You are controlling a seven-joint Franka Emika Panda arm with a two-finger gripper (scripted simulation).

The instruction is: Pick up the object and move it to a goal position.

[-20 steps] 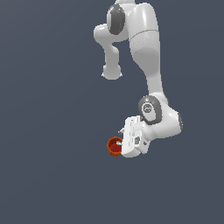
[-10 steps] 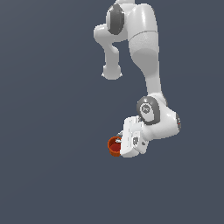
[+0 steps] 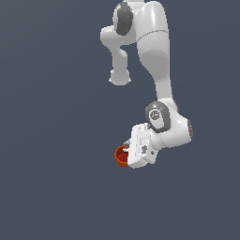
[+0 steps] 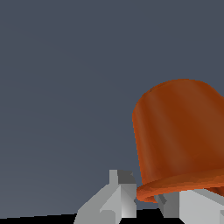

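Observation:
The object, a small orange-red cup (image 3: 121, 156) with a darker red inside, is on the ground or barely off it at the tip of the white arm. My gripper (image 3: 127, 151) is shut on its wall, and the cup sticks out toward the exterior view's left with its mouth facing the camera. In the wrist view the cup (image 4: 179, 135) fills a large part of the picture. Its rim sits between my two grey fingers (image 4: 118, 197), at the gripper (image 4: 146, 194). No goal marker shows in either view.
The white arm (image 3: 154, 51) reaches down from the top of the exterior view, its wrist joint (image 3: 166, 126) just above the hand. Everything around it is plain dark grey-blue background.
The wrist has shifted very slightly toward the exterior view's left and a touch upward. The cup stays held at nearly the same spot.

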